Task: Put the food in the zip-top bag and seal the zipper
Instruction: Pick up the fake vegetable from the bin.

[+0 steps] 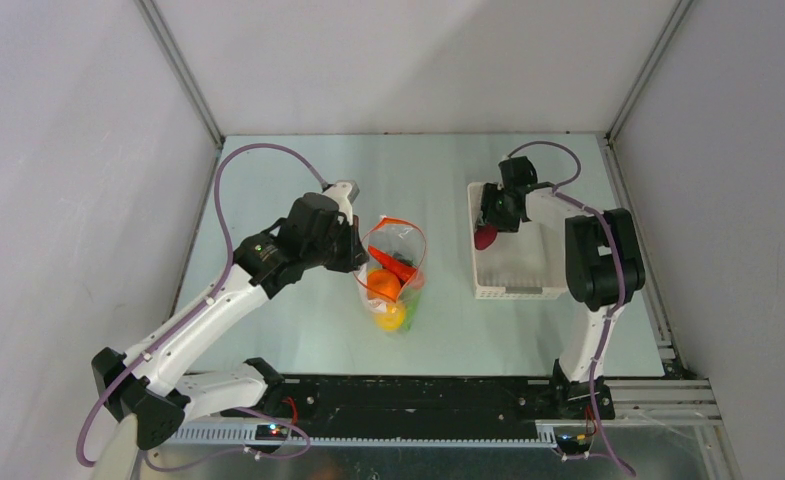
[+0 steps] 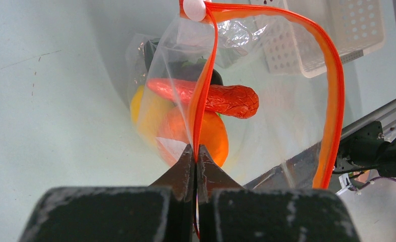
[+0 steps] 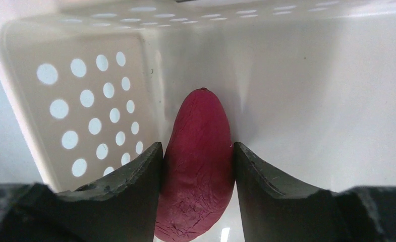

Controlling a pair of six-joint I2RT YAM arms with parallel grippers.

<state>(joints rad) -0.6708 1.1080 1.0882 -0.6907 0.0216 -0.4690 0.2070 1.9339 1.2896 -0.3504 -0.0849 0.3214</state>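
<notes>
The clear zip-top bag (image 1: 393,275) stands open mid-table, its orange-red zipper (image 1: 396,221) looped wide. My left gripper (image 1: 353,250) is shut on the zipper's near strip (image 2: 203,91), fingertips together in the left wrist view (image 2: 196,148). Inside the bag lie a red chili (image 2: 221,98), an orange (image 2: 211,136), a yellow lemon (image 2: 145,108) and a dark-green piece (image 2: 153,55). My right gripper (image 1: 488,225) is inside the white basket (image 1: 513,270), shut on a purple piece (image 3: 198,166) that sits between both fingers (image 3: 135,181).
The basket's perforated wall (image 3: 95,101) is close to the left of my right gripper. A white slider (image 2: 194,9) sits at the zipper's far end. The basket also shows behind the bag in the left wrist view (image 2: 357,30). Grey walls enclose the table.
</notes>
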